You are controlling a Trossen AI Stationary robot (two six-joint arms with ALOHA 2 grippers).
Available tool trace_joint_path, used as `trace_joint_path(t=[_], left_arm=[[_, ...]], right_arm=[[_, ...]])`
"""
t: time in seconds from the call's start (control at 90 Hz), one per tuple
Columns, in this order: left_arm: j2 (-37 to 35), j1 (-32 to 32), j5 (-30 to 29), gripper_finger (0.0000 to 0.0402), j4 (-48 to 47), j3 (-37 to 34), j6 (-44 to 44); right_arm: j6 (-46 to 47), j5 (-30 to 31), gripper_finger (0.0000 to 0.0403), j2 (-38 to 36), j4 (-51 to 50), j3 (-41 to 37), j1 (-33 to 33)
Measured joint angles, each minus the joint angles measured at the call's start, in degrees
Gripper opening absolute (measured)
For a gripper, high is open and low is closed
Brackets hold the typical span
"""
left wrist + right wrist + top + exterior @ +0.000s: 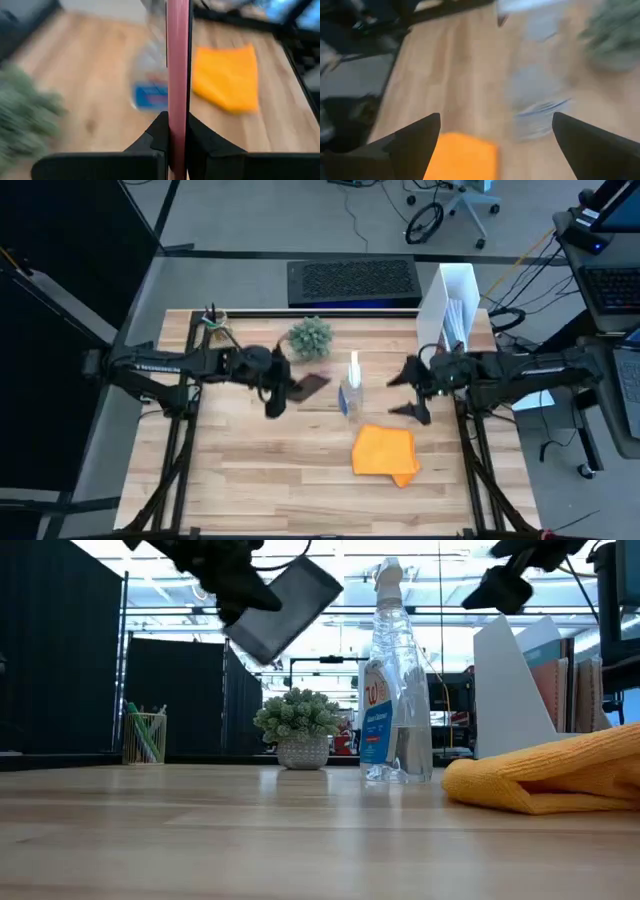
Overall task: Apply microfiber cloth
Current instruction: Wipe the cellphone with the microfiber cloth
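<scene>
While the left tool (283, 392) clamps the smartphone (308, 386) aloft, screen exposed for wiping, the right tool (408, 392) hangs spread wide above the table (250, 470) near the microfiber cloth (385, 451).

A light wooden table (250, 470) fills the overhead view. Near its middle stands a clear spray bottle (396, 680) with a blue label and white trigger head, upright. Behind it, toward the far edge, sits a small green potted plant (299, 727) in a pale pot. At the far left corner is a wire mesh pencil cup (145, 736) holding pens. A white file holder (449, 305) stands at the far right corner. A black computer case lies beyond the table's far edge.
</scene>
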Motion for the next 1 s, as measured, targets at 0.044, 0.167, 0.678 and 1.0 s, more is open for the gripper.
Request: trace_joint_path(t=[0.044, 0.167, 0.678, 1.0], left_arm=[[1.0, -2.0, 1.2, 0.0013, -1.1, 0.0, -1.6], [6.2, -7.3, 3.1, 0.0013, -2.7, 0.0, -5.5], [24.2, -14.8, 4.7, 0.0021, 2.6, 2.0, -12.2], [25.5, -14.7, 4.5, 0.0078, 3.8, 2.0, -11.6]], right_arm=[[2.2, 1.7, 0.0368, 1.1, -0.8, 0.0, 2.6], [8.0, 9.4, 0.0368, 4.6, -4.4, 0.0, 9.3], [21.1, 20.8, 0.0368, 21.2, -8.1, 0.0, 20.9], [21.2, 22.0, 0.0368, 28.8, -3.6, -0.1, 22.8]])
